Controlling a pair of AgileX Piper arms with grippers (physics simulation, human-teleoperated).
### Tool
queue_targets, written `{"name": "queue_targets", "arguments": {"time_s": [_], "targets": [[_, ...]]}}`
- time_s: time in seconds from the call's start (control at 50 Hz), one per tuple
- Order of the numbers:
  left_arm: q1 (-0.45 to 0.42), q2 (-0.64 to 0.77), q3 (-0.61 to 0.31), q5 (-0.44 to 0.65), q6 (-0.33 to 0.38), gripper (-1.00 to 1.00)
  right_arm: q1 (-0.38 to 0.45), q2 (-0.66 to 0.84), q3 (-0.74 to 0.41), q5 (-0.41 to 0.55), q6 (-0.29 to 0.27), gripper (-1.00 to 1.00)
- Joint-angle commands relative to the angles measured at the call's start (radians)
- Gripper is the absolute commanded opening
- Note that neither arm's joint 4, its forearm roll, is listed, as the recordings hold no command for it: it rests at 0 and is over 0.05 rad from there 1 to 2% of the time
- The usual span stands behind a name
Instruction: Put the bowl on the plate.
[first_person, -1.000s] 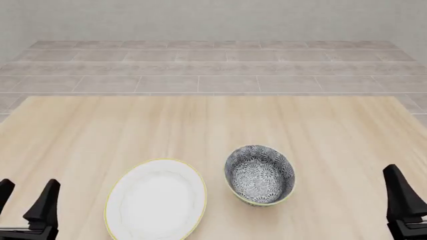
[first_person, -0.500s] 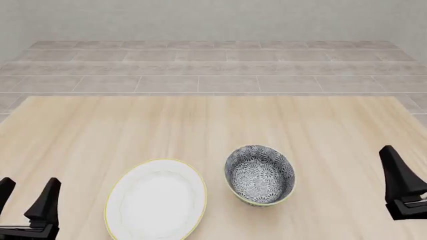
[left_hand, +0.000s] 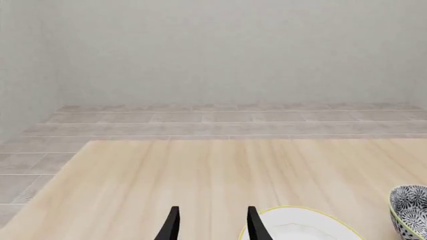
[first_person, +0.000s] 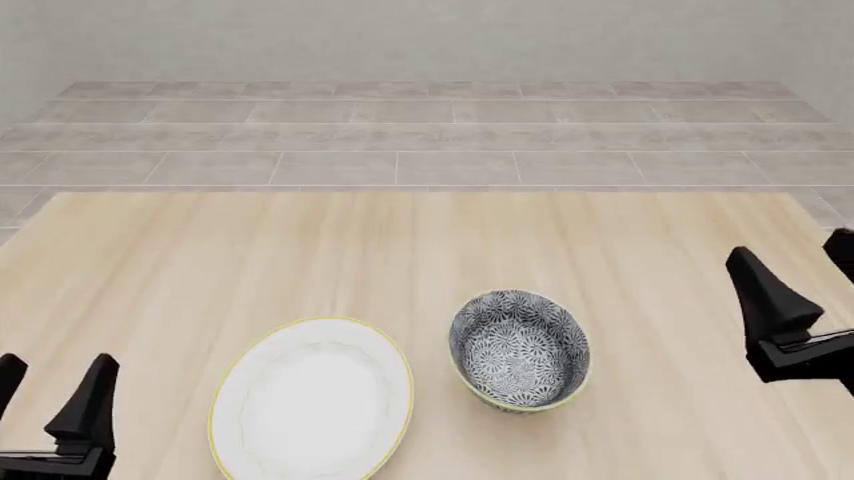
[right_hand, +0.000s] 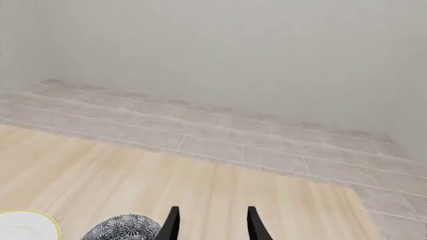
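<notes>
The right gripper (first_person: 801, 270) is hovering open, empty, right of the bowl (first_person: 521, 349); the left gripper (first_person: 51, 390), open too, is sitting half cut off beside the plate (first_person: 312, 400).

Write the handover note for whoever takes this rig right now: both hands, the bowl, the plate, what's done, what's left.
Left hand: open, empty, low at the near left edge of the front view, beside the plate.
Right hand: open, empty, raised at the right edge, to the right of the bowl and apart from it.
Bowl: upright on the table, just right of the plate, untouched.
Plate: flat on the table, nothing on it.
Done: nothing yet; no grasp made.
Left: bring the right hand to the bowl, grip its rim, lift it and set it on the plate.
</notes>
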Motion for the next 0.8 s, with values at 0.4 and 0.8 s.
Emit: {"name": "queue_targets", "arguments": {"time_s": [0.4,0.8], "targets": [[-0.001,0.05,-0.01,-0.039,0.004,1.0,0.061,0.243,-0.191,0.089,-0.026,1.0],[-0.001,0.047,-0.011,-0.037,-0.002,1.0,0.096,0.361,-0.28,0.163,-0.01,1.0]]}}
